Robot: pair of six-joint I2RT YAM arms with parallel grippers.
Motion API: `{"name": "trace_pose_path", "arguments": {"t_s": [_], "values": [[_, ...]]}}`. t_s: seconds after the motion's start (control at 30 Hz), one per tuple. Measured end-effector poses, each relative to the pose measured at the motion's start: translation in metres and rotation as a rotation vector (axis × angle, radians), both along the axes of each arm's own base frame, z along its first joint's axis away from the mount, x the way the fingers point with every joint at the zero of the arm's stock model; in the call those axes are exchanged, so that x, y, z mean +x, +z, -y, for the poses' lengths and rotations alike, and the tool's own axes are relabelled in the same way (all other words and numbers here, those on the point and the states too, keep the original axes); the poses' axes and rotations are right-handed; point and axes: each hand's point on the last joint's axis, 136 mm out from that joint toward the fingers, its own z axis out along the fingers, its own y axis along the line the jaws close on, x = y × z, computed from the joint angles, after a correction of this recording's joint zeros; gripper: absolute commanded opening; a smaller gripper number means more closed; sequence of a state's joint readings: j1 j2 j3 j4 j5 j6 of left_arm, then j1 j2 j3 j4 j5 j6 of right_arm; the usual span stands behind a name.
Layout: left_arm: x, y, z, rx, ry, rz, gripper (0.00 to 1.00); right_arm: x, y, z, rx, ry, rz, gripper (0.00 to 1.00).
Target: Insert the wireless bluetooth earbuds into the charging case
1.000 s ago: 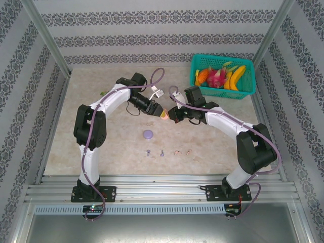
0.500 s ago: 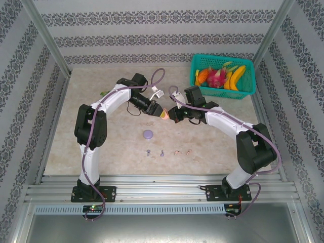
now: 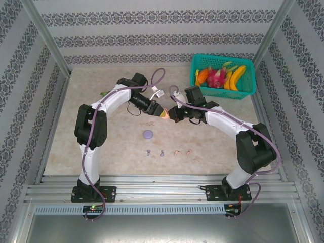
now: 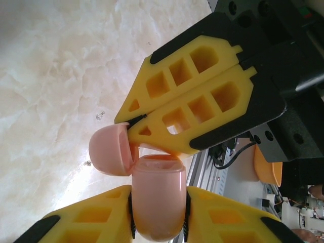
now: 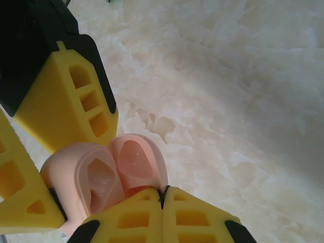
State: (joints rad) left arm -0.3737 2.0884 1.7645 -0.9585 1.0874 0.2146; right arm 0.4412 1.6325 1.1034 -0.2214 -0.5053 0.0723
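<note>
Your left fingers [image 3: 161,112] clamp the body of the glossy, rounded pale-pink plastic charging case [image 4: 157,195], its domed lid [image 4: 109,150] swung open; your right fingers [image 4: 135,121], pressed fully together, touch that lid. The four tiny stemmed earbuds [image 3: 162,153], two purple and two pink, lie on the marbled counter [image 3: 101,131] at 6 o'clock from the case, unmoved since a second ago.

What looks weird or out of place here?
Nothing looks broken or spilled. The left gripper holds the pink charging case off the table, its lid open against the shut right gripper. The four earbuds lie in a row on the table.
</note>
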Motion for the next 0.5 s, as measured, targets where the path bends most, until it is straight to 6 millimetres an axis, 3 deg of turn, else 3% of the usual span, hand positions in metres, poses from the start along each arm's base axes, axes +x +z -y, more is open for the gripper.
{"name": "trace_pose_path", "arguments": {"t_s": [0.17,0.37,0.5], "values": [[-0.0009,0.0016,0.0027,-0.01,-0.003,-0.003,0.37,0.0006,0.0017,-0.0008,0.004,0.0,0.002,0.0],[-0.0005,0.0015,0.0032,-0.008,-0.001,-0.003,0.25,0.0008,0.0033,-0.0018,0.01,0.004,0.002,0.0],[0.0,0.0011,0.0031,-0.006,0.0,0.0,0.12,0.0007,0.003,-0.0015,0.008,0.003,0.002,0.0]]}}
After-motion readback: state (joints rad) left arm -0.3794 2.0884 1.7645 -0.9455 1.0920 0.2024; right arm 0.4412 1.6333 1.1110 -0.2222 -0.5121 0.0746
